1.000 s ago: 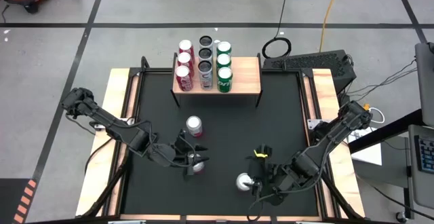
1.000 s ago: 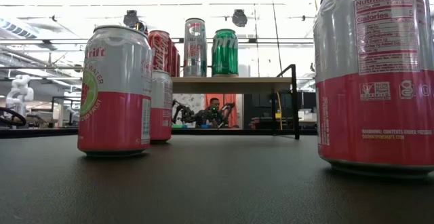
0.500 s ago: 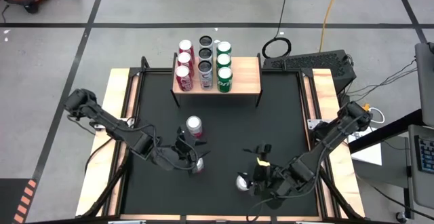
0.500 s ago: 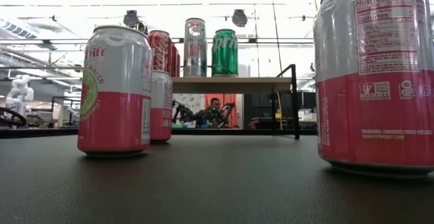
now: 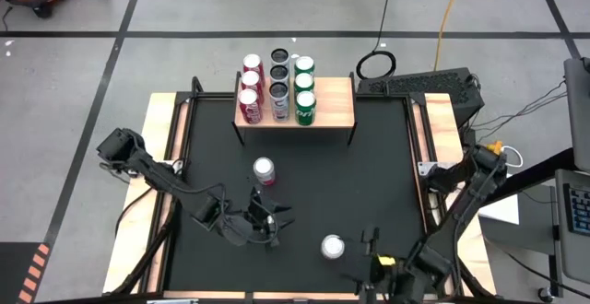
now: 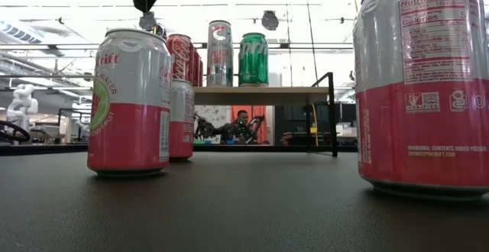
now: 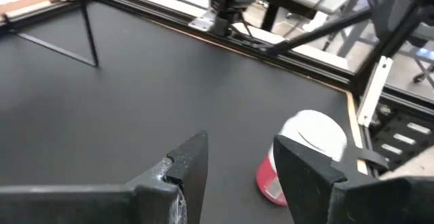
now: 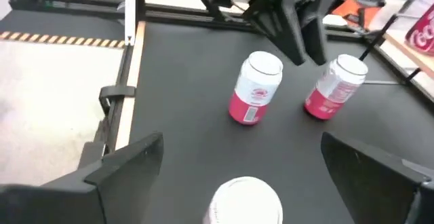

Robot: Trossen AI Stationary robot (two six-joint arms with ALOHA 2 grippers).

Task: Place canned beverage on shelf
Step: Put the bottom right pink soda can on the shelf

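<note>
Three pink-and-silver cans stand upright on the black mat. One (image 5: 264, 170) is at mid-table. One (image 6: 126, 103) is nearer and lies under my left gripper (image 5: 270, 221) in the high view. One (image 5: 332, 246) is at the near right. My left gripper (image 7: 241, 149) hangs open above the second can, nothing between its fingers. My right gripper (image 8: 243, 142) is open wide near the table's near edge, just right of the third can (image 8: 244, 200), whose top shows low between the fingers, untouched. The shelf (image 5: 332, 111) at the far edge carries three rows of cans.
The right end of the shelf board is bare. Its thin black legs (image 6: 333, 114) stand on the mat. Wooden strips (image 5: 166, 157) run along the table's left and right sides. Cables and a keyboard (image 5: 419, 85) lie beyond the far right corner.
My left gripper has sunk and shifted a little toward the near right, and now shows at the top of the low view above the left can. My right gripper has swung toward the near edge and turned, away from the near-right can. No can has moved.
</note>
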